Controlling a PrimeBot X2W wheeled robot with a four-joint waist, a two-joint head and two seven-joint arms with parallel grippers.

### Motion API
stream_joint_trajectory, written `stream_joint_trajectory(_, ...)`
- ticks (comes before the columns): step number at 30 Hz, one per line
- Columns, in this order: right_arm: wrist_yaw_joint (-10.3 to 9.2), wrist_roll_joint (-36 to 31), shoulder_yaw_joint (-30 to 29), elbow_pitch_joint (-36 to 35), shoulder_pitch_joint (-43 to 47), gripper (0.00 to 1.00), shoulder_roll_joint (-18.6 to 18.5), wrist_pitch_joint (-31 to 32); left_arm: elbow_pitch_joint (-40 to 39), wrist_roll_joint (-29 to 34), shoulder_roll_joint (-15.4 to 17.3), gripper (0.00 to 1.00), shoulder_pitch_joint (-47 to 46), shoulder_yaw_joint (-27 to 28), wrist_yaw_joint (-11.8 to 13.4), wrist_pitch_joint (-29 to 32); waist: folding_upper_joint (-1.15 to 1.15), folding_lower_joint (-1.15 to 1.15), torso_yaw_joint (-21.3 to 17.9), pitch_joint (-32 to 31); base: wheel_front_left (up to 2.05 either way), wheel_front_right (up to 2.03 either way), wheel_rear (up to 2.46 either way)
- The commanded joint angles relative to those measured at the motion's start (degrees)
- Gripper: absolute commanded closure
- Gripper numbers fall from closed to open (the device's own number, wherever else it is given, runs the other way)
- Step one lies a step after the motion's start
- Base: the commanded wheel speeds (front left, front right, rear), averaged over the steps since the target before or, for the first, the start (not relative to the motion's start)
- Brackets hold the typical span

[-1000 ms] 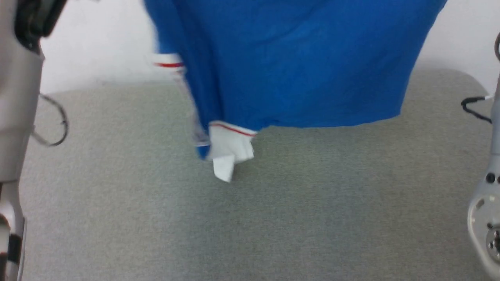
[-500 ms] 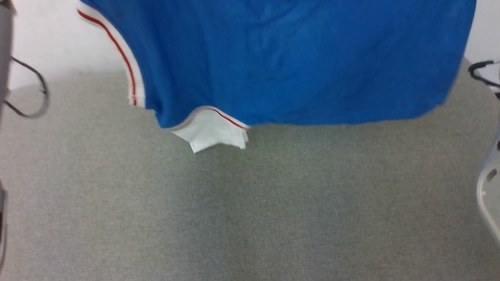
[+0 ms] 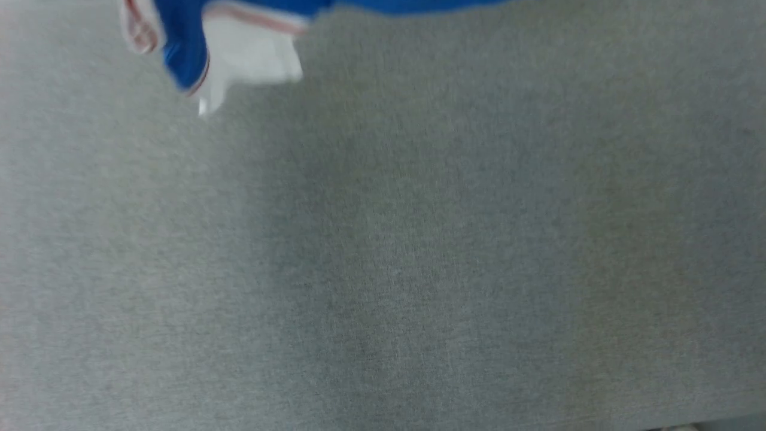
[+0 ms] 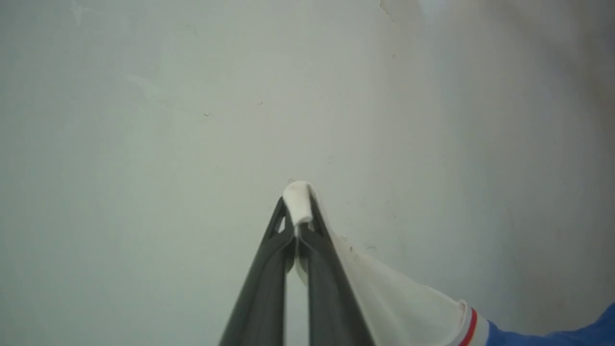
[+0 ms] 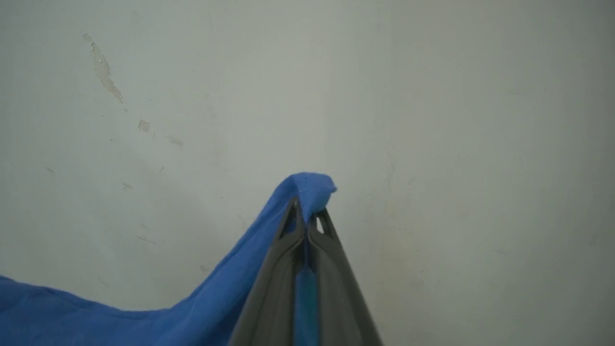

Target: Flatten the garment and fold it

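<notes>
While each arm pinches a different part of the garment [image 3: 182, 57], the cloth hangs in the air between them instead of lying down. The left gripper [image 4: 298, 214] is clamped tight on a white sleeve end [image 4: 384, 298], with a nub of it poking past the fingertips. The right gripper [image 5: 307, 204] is closed just as firmly on a fold of plain blue jersey. Holding it high and spread apart probably lets its own weight pull the creases out before it is laid flat (my reading, not something visible). In the head view its lowest part dips in at the top left, a dangling sleeve [image 3: 251, 57] hanging above the grey table [image 3: 419, 251]. Nothing lies on the stretch of table in view, so there is ample room to lower and spread the shirt. A sliver of the table's near edge seems to appear at the lower right. Both wrist views face a pale wall [image 4: 144, 96], though I cannot tell how near it is.
</notes>
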Motion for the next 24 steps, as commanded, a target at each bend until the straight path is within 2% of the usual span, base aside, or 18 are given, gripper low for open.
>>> stream_joint_trajectory(1, -0.05, 0.53, 0.59, 0.42, -1.4, 1.0, 0.37, -1.24, 0.76, 0.91, -0.12, 1.0, -1.74, 0.02, 0.74, -1.85, -0.01, -0.02, -1.25, 9.99, 0.0, 0.0, 0.0)
stream_joint_trajectory(5, -0.05, 1.75, 2.71, 1.76, -3.58, 1.0, 0.5, -4.73, 2.15, 2.04, -0.39, 1.0, -4.54, 0.3, 1.24, -7.17, -0.01, -0.02, -0.59, 12.98, 0.0, 0.0, 0.0)
stream_joint_trajectory(10, -0.05, 1.91, 6.24, 2.6, -4.28, 1.0, 0.31, -8.4, 3.33, 1.07, -0.78, 1.0, -5.12, 0.58, -0.77, -12.53, -0.01, -0.02, 0.78, 16.65, 0.0, 0.0, 0.0)
stream_joint_trajectory(18, -0.05, 3.05, 14.19, 3.87, -2.25, 1.0, -5.63, -14.04, 4.09, -2.73, -0.17, 1.0, -0.47, 1.13, -3.89, -16.87, -0.01, -0.02, 2.79, 20.11, 0.0, 0.0, 0.0)
stream_joint_trajectory(24, -0.05, 9.68, 24.61, 0.89, 2.38, 1.0, -12.0, -14.42, 0.03, -8.92, 1.39, 1.0, 5.97, -2.54, -6.25, -12.51, -0.01, -0.02, 4.66, 18.71, 0.0, 0.0, 0.0)
